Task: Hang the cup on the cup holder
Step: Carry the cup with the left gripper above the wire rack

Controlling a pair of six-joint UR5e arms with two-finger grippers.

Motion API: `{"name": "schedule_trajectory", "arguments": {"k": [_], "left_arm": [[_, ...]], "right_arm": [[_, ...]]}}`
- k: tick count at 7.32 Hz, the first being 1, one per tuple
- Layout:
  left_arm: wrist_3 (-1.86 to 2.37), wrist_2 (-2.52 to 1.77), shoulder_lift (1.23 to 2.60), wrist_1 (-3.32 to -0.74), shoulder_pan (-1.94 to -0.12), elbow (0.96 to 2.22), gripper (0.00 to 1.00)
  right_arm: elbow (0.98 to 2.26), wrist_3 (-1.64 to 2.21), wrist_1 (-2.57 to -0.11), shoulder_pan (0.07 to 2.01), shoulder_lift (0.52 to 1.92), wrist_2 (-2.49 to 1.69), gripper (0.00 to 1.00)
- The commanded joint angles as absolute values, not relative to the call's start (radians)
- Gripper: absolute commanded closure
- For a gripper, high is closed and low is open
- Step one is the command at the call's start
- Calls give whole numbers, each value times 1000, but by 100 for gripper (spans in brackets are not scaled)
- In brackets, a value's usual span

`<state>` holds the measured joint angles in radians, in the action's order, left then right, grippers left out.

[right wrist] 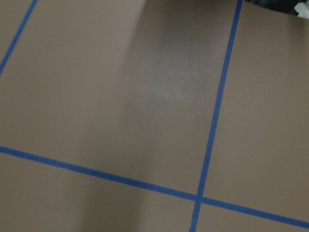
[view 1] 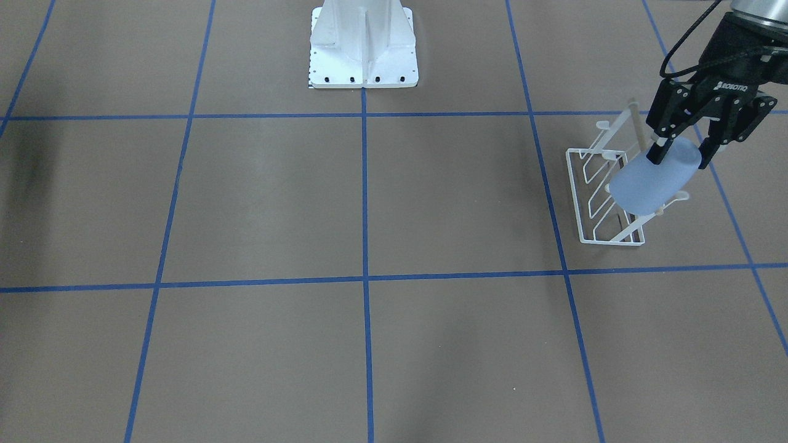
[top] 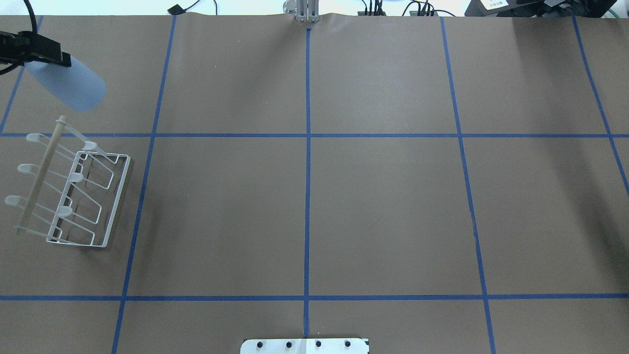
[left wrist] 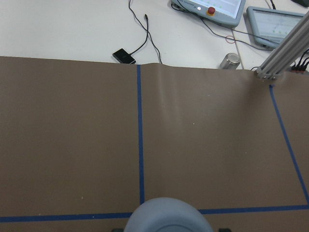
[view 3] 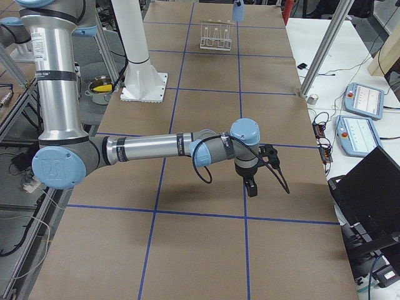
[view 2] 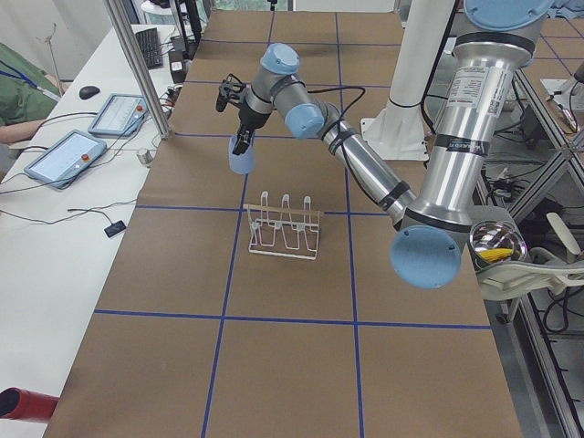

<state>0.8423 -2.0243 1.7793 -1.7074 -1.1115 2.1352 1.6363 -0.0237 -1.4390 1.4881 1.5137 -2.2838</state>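
My left gripper point(view 1: 680, 157) is shut on the pale blue cup point(view 1: 649, 184) and holds it in the air, tilted, with its open end pointing away from the gripper. The white wire cup holder point(view 1: 600, 197) stands on the table below it. In the overhead view the cup point(top: 69, 83) is beyond the far end of the cup holder point(top: 73, 196), clear of its prongs. The left wrist view shows the cup's rounded end point(left wrist: 166, 215). My right gripper point(view 3: 251, 186) hangs low over the table at the other end; I cannot tell whether it is open or shut.
The white bolted pedestal point(view 1: 363, 43) stands at the robot's side of the table. An aluminium post point(left wrist: 285, 48), a small can point(left wrist: 230, 61), tablets and cables lie past the table's far edge. Blue tape lines grid the brown surface.
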Motion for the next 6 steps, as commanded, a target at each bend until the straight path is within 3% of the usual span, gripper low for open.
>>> {"name": "schedule_trajectory", "arguments": {"k": [1,6], "left_arm": [[825,-2000,1744,-1677,-1056,2135,100],[798,-1996,1706,-1677,-1020,2128,100]], "right_arm": [[1632,-66,-1515,1488,1526,-2298,0],[1641,-66,-1678,1488,1526,-2355,0]]}}
